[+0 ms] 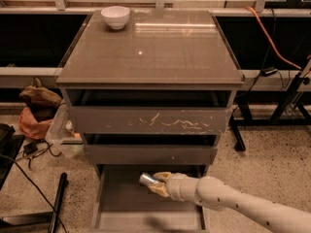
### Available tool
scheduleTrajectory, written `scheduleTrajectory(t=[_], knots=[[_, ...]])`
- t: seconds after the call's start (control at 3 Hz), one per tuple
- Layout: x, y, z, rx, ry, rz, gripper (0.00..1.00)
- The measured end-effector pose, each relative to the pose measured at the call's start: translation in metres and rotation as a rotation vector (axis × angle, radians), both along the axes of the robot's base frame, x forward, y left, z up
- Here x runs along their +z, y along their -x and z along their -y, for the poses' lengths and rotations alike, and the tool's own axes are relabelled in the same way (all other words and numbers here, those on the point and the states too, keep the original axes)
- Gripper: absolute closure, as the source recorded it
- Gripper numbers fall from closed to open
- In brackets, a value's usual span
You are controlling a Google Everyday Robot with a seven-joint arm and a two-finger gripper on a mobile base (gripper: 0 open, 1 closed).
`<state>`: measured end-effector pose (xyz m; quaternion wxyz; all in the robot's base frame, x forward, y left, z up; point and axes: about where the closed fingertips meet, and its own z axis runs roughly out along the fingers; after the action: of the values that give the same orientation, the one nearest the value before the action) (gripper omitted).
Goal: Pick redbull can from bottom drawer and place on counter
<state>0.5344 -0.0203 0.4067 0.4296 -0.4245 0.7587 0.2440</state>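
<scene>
— Now, where is the redbull can [146, 179] found?
— It is seen over the open bottom drawer [127, 208], toward its far end, just below the front of the middle drawer [150, 154]. It is clamped sideways between the tan fingers [163, 176] of the gripper [156, 183], which is closed around it. Only its silver left end is shown; the rest is covered by the fingers.
— Can it be told whether the drawer floor is touched?
— That cannot be told. A dark shadow is cast on the floor nearer the viewer, but any gap is unclear.
— And the arm?
— The white arm [233, 203] is brought in from the near right and is cut off at the bottom-right corner. The drawer's near edge is cut off as well.
— What is seen farther out?
— The top drawer [150, 121] is marked with white scratches, and nothing can be made out in the dark gap above it. The glossy counter [155, 52] is seen over that, with a white bowl [115, 16] at its far left corner. An orange cable [272, 42] is draped at the far right.
</scene>
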Motion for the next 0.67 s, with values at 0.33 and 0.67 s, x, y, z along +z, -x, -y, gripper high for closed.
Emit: scheduleTrajectory(t=[0.33, 0.67], knots=[[0.061, 0.007, -0.018, 0.01, -0.006, 0.047, 1.0], [0.155, 0.028, -0.044, 0.066, 0.004, 0.127, 1.0]])
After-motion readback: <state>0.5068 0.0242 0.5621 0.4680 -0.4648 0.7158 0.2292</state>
